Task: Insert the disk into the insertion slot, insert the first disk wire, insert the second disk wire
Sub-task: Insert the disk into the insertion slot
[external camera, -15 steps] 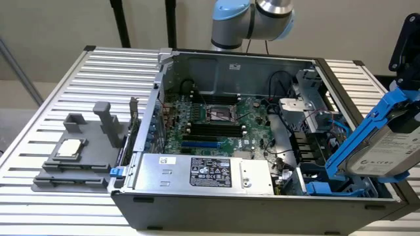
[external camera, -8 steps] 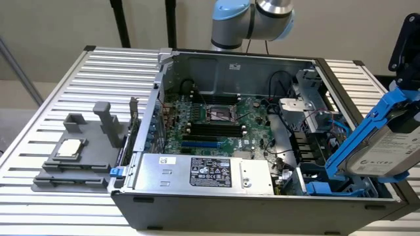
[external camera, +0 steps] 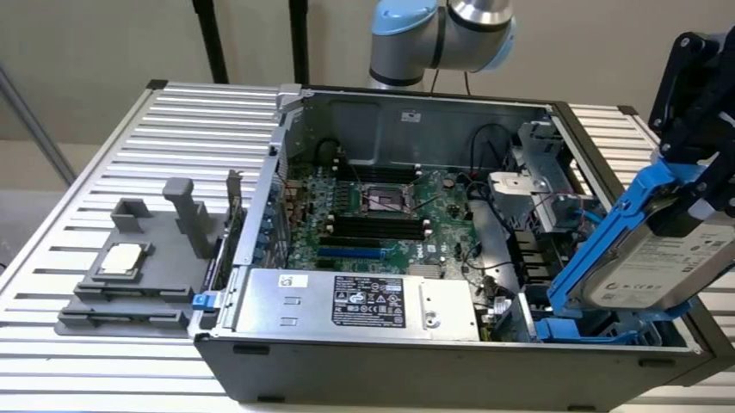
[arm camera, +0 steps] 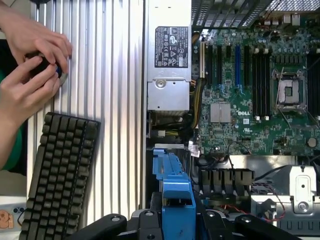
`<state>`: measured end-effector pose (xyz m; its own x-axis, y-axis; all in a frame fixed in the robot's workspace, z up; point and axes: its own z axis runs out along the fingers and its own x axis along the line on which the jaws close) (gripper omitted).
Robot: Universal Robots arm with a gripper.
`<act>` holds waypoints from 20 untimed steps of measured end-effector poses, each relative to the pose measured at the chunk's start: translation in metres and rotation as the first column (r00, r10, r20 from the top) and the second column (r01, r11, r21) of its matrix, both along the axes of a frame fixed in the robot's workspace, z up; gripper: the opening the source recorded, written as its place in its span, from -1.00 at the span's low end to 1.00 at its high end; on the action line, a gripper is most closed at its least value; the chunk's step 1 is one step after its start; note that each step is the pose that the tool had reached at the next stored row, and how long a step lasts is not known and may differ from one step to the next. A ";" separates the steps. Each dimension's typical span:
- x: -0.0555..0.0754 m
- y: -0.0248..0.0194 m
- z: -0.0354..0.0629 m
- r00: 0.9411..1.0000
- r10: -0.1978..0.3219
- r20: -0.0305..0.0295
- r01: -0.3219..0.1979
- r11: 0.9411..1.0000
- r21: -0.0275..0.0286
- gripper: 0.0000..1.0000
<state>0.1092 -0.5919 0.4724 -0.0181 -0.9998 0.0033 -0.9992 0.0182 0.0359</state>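
The disk (external camera: 660, 262), a grey drive with a white label in a bright blue carrier frame, hangs tilted over the front corner of the open computer case at the exterior view's right. My gripper (external camera: 693, 202) is shut on its upper end. Just below the disk lies the insertion slot (external camera: 583, 331), a dark bay with blue rails, and the disk's lower edge sits close above it. In the wrist view, the blue carrier edge of the disk (arm camera: 171, 185) runs out from between my gripper (arm camera: 175, 222). Thin coloured wires (external camera: 565, 209) lie by the metal cage behind the slot.
The silver power-supply box (external camera: 356, 301) fills the case's front, with the motherboard (external camera: 379, 211) behind it. A grey fixture (external camera: 132, 267) holding a chip stands on the ribbed table. A person's hands (arm camera: 30, 60) and a black keyboard (arm camera: 60, 172) are beside the case.
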 end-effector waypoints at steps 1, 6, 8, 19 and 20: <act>0.000 0.0004 -0.0015 1.000 0.000 0.000 0.000 1.000 0.000 -0.36; -0.001 0.0004 -0.0044 1.000 0.001 0.000 -0.001 1.000 0.000 -0.36; -0.001 0.0006 -0.0046 1.000 0.001 0.000 -0.001 1.000 0.000 -0.36; -0.006 0.0043 -0.0091 1.000 0.001 0.001 -0.001 1.000 0.010 -0.36; -0.006 0.0045 -0.0101 1.000 0.001 0.001 -0.001 1.000 0.011 -0.36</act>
